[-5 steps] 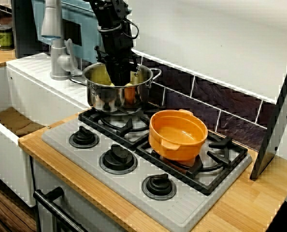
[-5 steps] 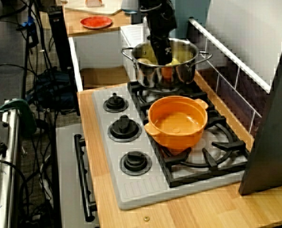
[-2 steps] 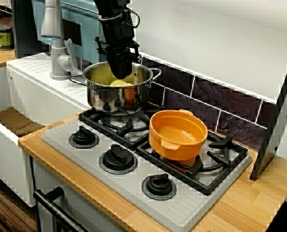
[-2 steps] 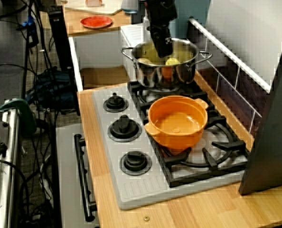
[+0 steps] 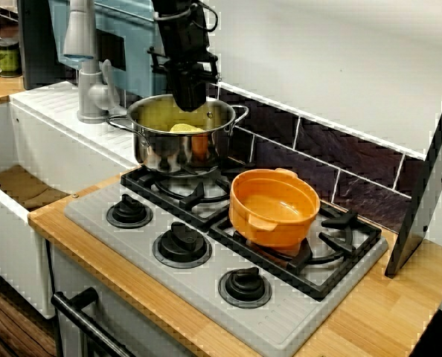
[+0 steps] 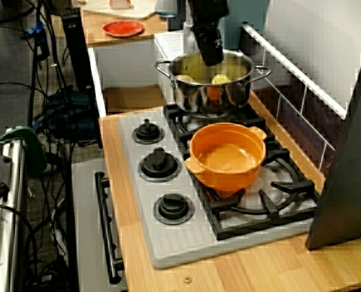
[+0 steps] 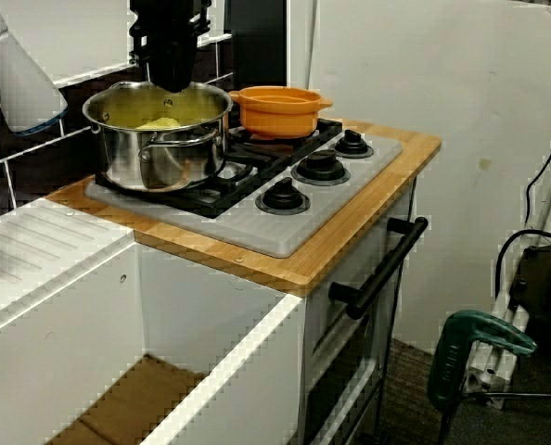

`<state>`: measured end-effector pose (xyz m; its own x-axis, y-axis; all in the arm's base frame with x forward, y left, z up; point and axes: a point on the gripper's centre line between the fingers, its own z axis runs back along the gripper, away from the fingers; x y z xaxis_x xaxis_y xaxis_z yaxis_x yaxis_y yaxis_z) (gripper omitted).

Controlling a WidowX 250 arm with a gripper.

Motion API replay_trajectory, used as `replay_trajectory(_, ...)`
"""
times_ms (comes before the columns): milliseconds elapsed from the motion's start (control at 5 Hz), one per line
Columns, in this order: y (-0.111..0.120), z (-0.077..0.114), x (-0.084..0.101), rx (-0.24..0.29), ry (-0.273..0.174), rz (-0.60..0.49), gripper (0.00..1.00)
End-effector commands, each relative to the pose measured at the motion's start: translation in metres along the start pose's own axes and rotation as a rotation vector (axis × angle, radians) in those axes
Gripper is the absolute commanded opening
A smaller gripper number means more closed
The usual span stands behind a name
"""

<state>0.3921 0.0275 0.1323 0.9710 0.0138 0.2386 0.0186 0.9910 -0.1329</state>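
My black gripper (image 5: 190,104) hangs just above the rim of a steel pot (image 5: 169,152) on the stove's back burner, with nothing between its fingers, which are shut together. A yellow item (image 5: 185,128) lies inside the pot beneath it. In the view from the stove's end the gripper (image 6: 213,59) is over the pot (image 6: 211,96) and the yellow item (image 6: 220,79). The sink-side view shows the gripper (image 7: 174,83) above the pot (image 7: 155,158). An empty orange pot (image 5: 273,212) sits on the neighbouring burner.
A faucet (image 5: 83,59) and deep sink (image 5: 20,190) lie left of the stove. Three knobs (image 5: 181,242) line the stove's front. A metal panel (image 5: 429,171) leans at the right. A red plate (image 6: 123,28) sits on the far counter. The oven handle (image 7: 378,278) juts forward.
The gripper rose out of the steel pot to above its rim. The yellow item it was down beside now lies uncovered in the pot.
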Motion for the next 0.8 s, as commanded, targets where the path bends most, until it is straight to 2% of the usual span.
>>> replay_trajectory(0, -0.01, 0.036, 0.012, 0.008, -0.081, -0.034, 0.0)
replay_trajectory(200, -0.017, 0.042, 0.011, 0.004, -0.077, -0.045, 0.0)
replay_trajectory(600, -0.031, 0.043, 0.005, 0.033, -0.089, -0.047, 0.0)
